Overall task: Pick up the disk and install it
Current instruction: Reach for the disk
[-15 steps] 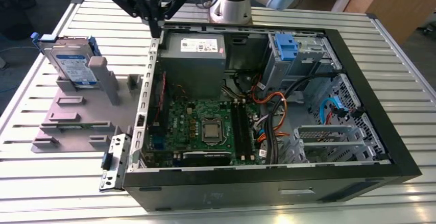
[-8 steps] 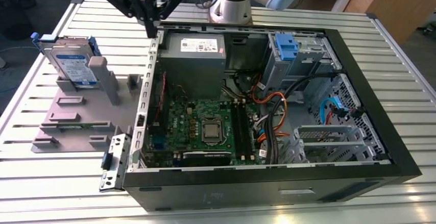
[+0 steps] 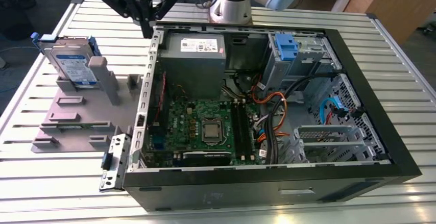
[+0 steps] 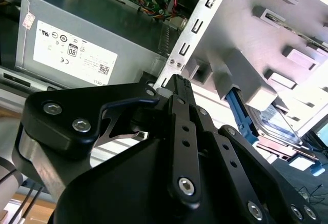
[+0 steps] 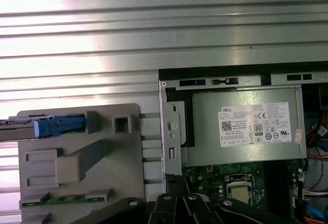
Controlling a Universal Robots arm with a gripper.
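Exterior view: disk (image 3: 71, 63) upright on stand (image 3: 76, 124)

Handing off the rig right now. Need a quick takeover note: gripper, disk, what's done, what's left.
Gripper: carries nothing, hovers over the rim of the open case, beside the power supply.
Disk: stands on edge in the grey stand, to the exterior view's left of the case, apart from the gripper.
Done: nothing visible; disk not yet picked up.
Left: pick-up and install.
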